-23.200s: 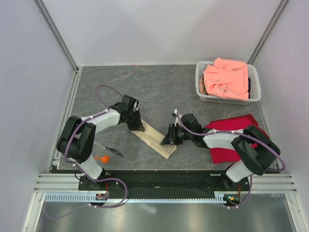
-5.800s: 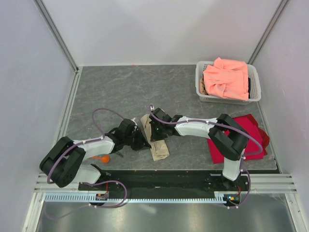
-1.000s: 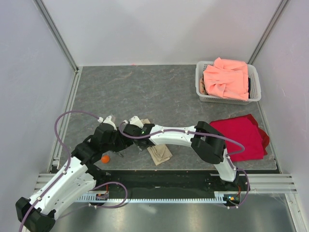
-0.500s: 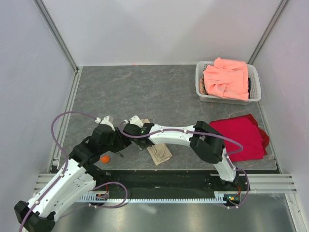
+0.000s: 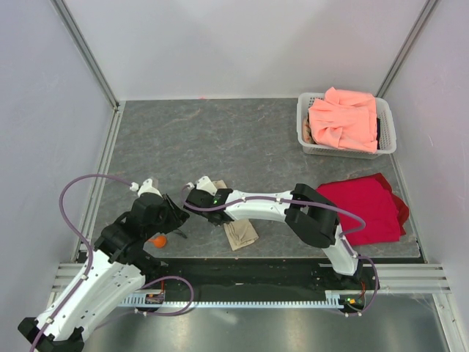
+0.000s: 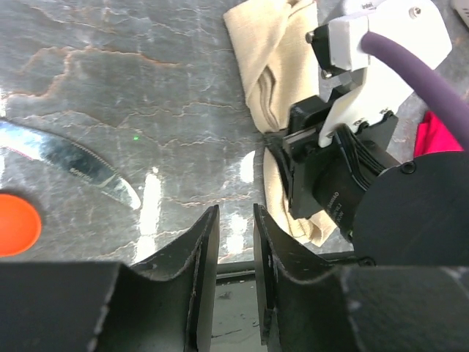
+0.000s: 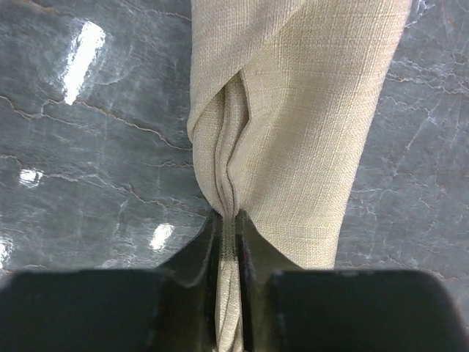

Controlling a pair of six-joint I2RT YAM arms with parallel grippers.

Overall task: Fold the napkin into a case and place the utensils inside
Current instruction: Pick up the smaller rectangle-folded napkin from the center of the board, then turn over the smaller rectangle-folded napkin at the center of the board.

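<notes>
The beige napkin (image 7: 308, 110) lies folded into a long narrow strip on the grey table; its near end (image 5: 240, 235) shows below the right arm. My right gripper (image 7: 229, 220) is shut on a bunched fold at the strip's left edge, and it (image 6: 275, 147) also shows in the left wrist view. My left gripper (image 6: 234, 209) hangs just left of the napkin, jaws a little apart with nothing between them. The orange spoon (image 6: 15, 224) and a thin serrated knife (image 6: 73, 165) lie left of it on the table. From above, the spoon (image 5: 157, 240) sits beside the left gripper (image 5: 174, 218).
A white basket (image 5: 302, 125) holding a salmon-pink cloth (image 5: 343, 117) stands at the back right. A red cloth (image 5: 363, 209) lies at the right, partly under the right arm. The black front rail (image 5: 242, 270) runs close in front of the napkin's near end.
The right gripper has closed onto the napkin's edge fold. The left arm has drawn back to the left, away from the napkin, and its jaws have widened slightly.
</notes>
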